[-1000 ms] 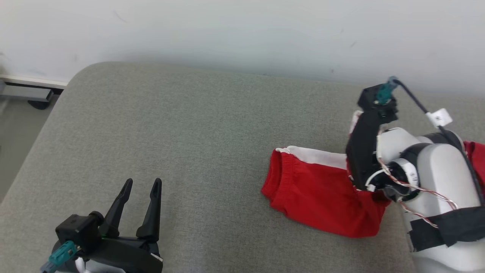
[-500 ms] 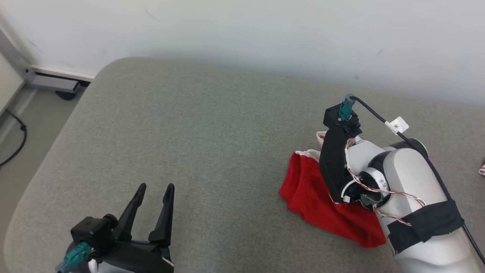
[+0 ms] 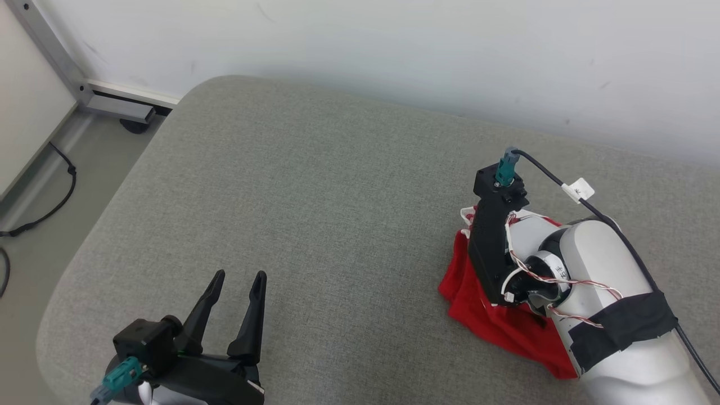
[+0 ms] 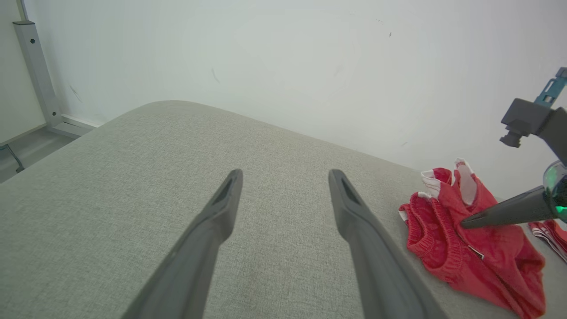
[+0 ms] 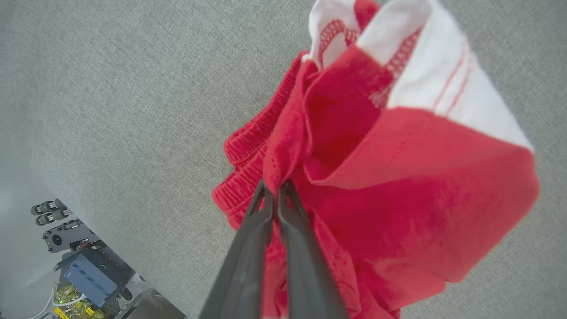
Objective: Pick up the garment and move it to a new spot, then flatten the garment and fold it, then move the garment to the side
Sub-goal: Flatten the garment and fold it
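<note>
Red shorts point(image 5: 376, 199) bunch up because right end effector point(image 5: 275, 185) is clenched on one fold, probably for the move; left end effector point(image 3: 239, 275) sits released lower left, probably awaiting flattening.

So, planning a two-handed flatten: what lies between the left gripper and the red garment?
Just bare grey cushion; the head view shows that stretch from the left gripper to the garment.

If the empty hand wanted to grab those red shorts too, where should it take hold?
Probably take the shorts by their ribbed waistband, coming from the robot's left across the cushion: that thick, bunched edge faces the open left gripper, clear of the fold the right gripper pinches.
</note>
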